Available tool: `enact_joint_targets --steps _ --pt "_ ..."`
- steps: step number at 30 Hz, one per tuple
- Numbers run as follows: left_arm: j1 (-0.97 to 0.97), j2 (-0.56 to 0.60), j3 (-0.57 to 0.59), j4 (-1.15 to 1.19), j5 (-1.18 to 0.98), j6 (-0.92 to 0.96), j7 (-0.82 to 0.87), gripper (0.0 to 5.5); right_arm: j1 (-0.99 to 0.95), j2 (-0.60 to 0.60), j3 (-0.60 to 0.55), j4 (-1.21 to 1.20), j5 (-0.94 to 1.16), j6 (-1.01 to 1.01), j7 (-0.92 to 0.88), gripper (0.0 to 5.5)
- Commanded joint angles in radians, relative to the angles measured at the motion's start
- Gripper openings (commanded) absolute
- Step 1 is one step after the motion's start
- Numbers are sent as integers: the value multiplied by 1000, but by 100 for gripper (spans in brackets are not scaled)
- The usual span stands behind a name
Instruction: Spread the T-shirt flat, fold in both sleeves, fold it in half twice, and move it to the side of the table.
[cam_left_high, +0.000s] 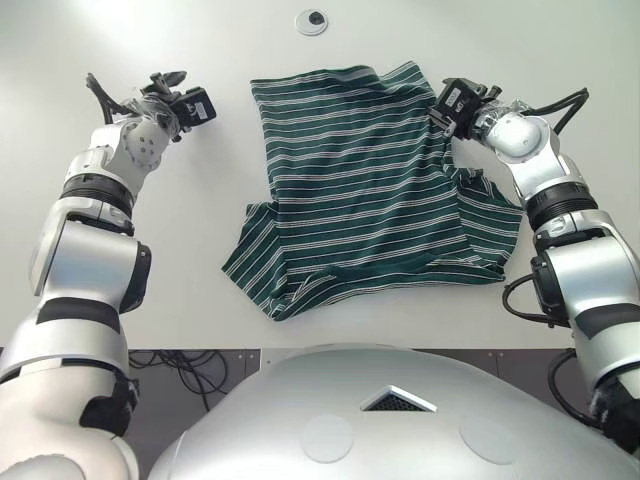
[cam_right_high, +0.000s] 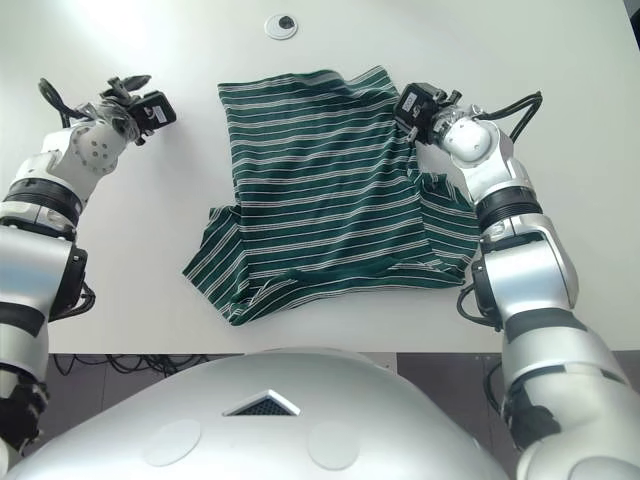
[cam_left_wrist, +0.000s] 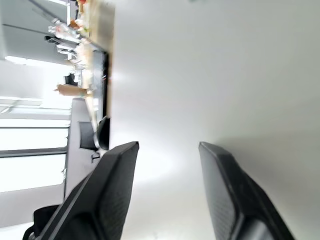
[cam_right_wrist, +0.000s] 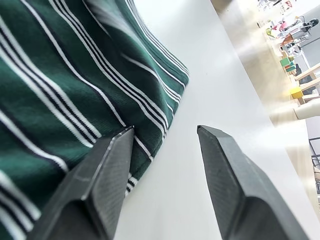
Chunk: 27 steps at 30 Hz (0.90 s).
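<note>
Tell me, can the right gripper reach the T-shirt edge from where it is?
Probably yes: the right gripper is open right at the T-shirt edge, and nothing stands between them.

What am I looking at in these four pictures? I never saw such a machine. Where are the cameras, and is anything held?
This is a humanoid robot with two arms, each ending in a two-finger gripper. Two pictures come from its head, looking down; two from its wrists. On the white table lies a green striped T-shirt, partly spread, wrinkled. The left gripper is open over bare table. The right gripper is open at the shirt's edge. Nothing is held.
</note>
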Motion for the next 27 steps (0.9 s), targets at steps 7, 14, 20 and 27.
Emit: enact_joint_targets --steps 7,14,20,27 --pt "-6 26 136 -161 -198 -375 -120 216 130 -19 -138 -227 151 -220 45 231" --pt "617 220 24 -1012 -887 -183 -779 216 487 -235 -199 -732 494 -244 432 231" --pt "891 413 45 -1265 -847 -48 -913 216 795 -442 -217 -885 613 -172 695 231" --pt "892 461 66 -1094 -280 -111 -712 216 845 -530 -189 -798 365 -160 690 231"
